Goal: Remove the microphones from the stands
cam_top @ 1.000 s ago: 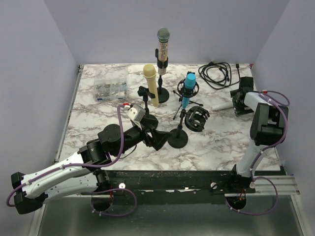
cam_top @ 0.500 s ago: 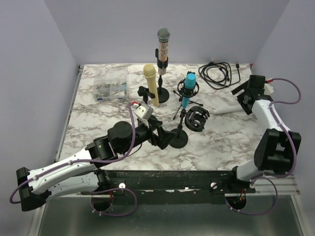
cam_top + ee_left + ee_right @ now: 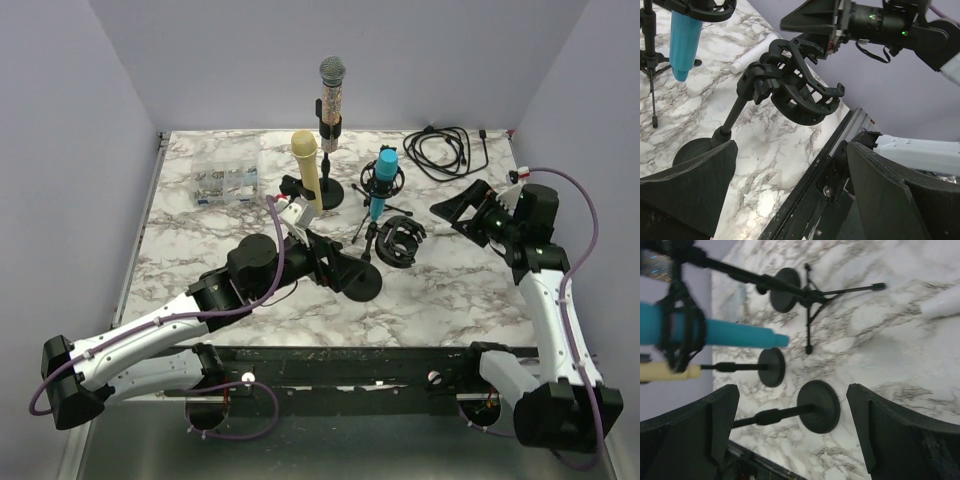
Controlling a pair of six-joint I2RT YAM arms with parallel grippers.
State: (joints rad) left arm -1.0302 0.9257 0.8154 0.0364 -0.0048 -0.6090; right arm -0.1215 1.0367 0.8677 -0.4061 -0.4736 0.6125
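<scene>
Three microphones sit in stands: a silver-headed one [image 3: 332, 92] at the back, a yellow one [image 3: 306, 168], and a blue one [image 3: 382, 188] [image 3: 725, 333] hanging in a shock mount on a small tripod [image 3: 810, 300]. In front stands an empty black shock mount [image 3: 400, 243] [image 3: 800, 92] on a round-base stand [image 3: 361, 284] [image 3: 820, 406]. My left gripper [image 3: 335, 268] [image 3: 790, 200] is open high beside that stand, with nothing between its fingers. My right gripper [image 3: 446, 211] [image 3: 792, 435] is open to the right of the mounts, pointing left, holding nothing.
A clear plastic box [image 3: 225, 184] lies at the back left. A coiled black cable [image 3: 445, 150] lies at the back right. A white roll [image 3: 757, 50] rests on the marble table [image 3: 450, 290] under my right gripper. The table's black front rail [image 3: 815, 165] runs along the marble's front edge.
My left arm has pushed right, toward the empty stand. My right arm has swung from the back right corner toward the middle, its gripper now facing left.
</scene>
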